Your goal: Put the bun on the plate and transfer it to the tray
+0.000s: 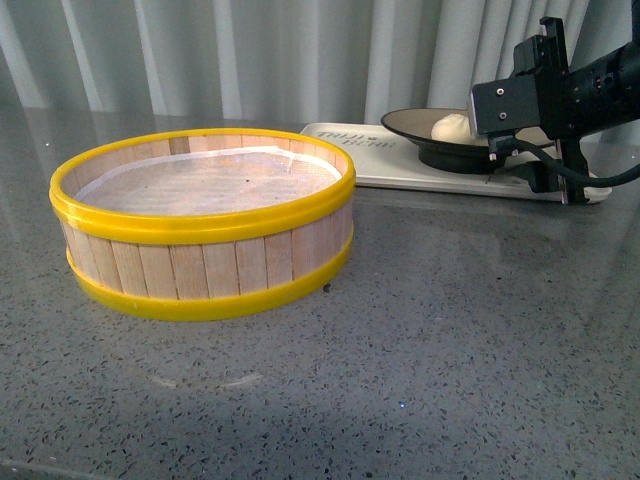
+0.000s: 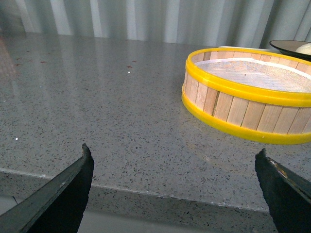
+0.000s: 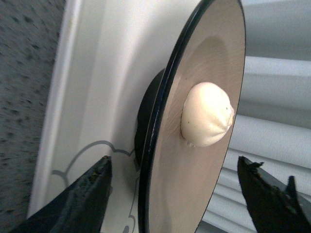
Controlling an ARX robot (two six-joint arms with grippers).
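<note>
Cream bun (image 3: 208,114) on plate (image 3: 194,160) over tray (image 3: 97,97), both grippers (image 3: 175,189) (image 2: 175,187) apart, empty

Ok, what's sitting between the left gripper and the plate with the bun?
The wooden steamer basket. In the left wrist view it stands on the counter between the open left gripper and the plate with the bun behind it.

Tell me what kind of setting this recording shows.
Probably a staged kitchen-style test bench: a speckled grey stone countertop, a pleated curtain behind, and a wooden steamer basket beside a plate holding a bun.
</note>
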